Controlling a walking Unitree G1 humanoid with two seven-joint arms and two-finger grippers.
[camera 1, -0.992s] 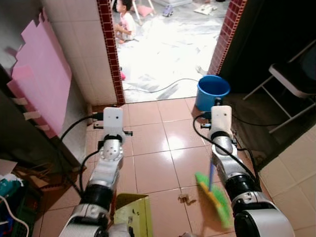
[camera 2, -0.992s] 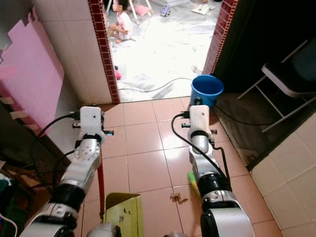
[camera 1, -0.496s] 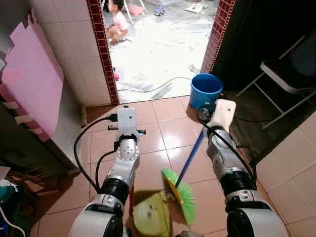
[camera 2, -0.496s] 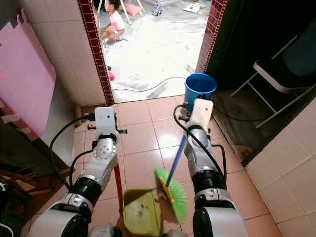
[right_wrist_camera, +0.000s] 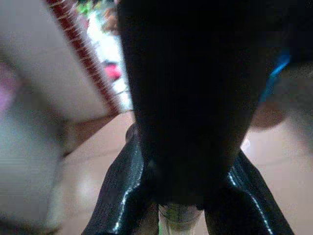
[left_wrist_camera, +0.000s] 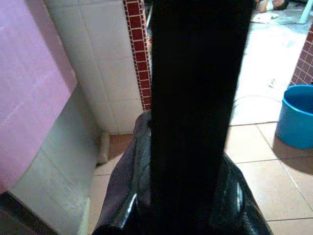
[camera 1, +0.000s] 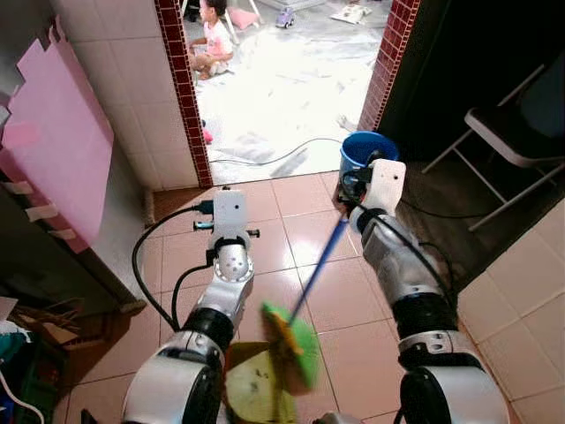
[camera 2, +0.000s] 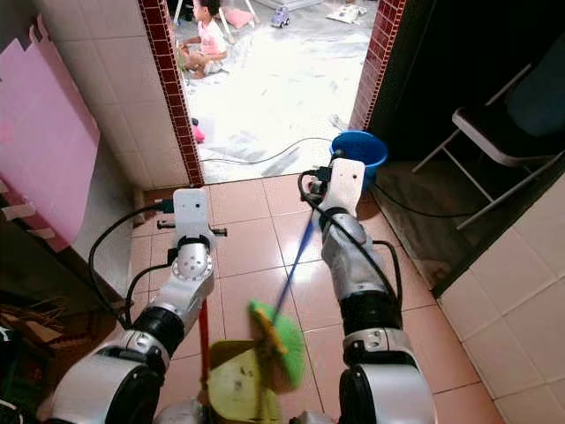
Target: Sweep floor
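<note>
A broom with a green bristle head (camera 1: 291, 343) and a blue handle (camera 1: 320, 261) slants across the tiled floor. Its head rests at the mouth of a yellow-green dustpan (camera 1: 249, 394), which lies between my arms near the bottom edge. My right gripper (camera 1: 350, 210) is shut on the top of the blue handle, just in front of the blue bucket. My left gripper (camera 2: 194, 265) is shut on the dustpan's red handle (camera 2: 201, 334), which stands upright. Small specks lie in the pan. In both wrist views a dark finger blocks the middle.
A blue bucket (camera 1: 364, 148) stands by the brick-edged doorway (camera 1: 184, 106). A folding chair (camera 1: 516, 124) is in the dark at right. A pink foam mat (camera 1: 62, 141) leans at left, clutter (camera 1: 31, 331) below it. A cable (camera 1: 282, 159) crosses the threshold; a child (camera 1: 212, 40) sits in the bright room beyond.
The broom head has swept from the right side leftward to the dustpan's mouth. My right gripper has swung left with the handle. The floor scrap seen earlier is now covered.
</note>
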